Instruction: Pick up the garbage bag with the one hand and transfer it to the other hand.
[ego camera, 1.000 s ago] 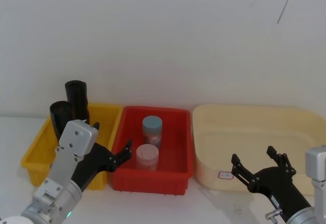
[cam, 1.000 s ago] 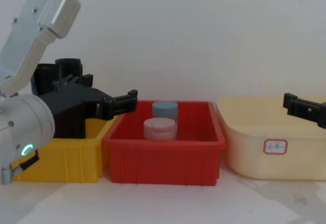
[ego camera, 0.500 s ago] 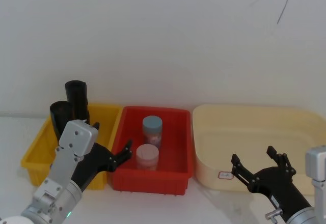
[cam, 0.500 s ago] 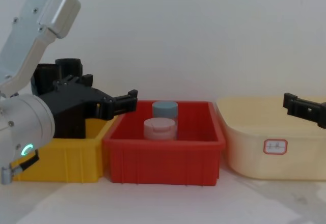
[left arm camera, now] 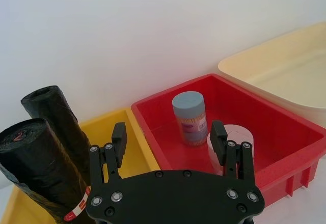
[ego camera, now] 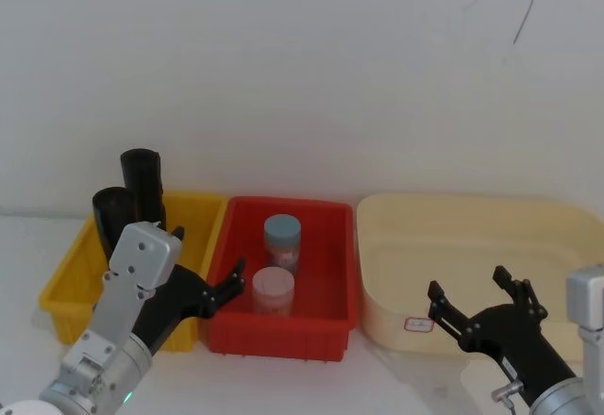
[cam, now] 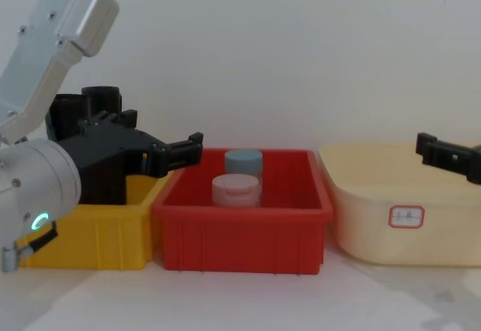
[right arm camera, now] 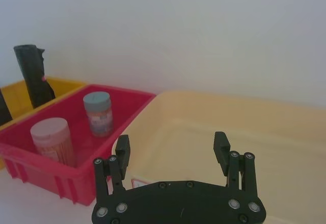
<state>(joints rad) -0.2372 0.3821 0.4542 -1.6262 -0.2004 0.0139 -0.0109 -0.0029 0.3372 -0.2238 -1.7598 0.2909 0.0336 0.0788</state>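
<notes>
Black garbage bag (ego camera: 142, 181), a tall roll, was seen standing at the far left end of the yellow bin (ego camera: 58, 292), with a second, shorter roll (ego camera: 110, 209) just beside it. The left gripper (left arm camera: 169, 131) was held low, near the border between the yellow bin and the red bin (ego camera: 283, 338), its fingers spread apart and empty. The right gripper (right arm camera: 172, 141) was held before the cream tub (ego camera: 472, 236), fingers likewise apart, nothing being gripped

Bright, even light, faint shadows (soft, diffuse)
</notes>
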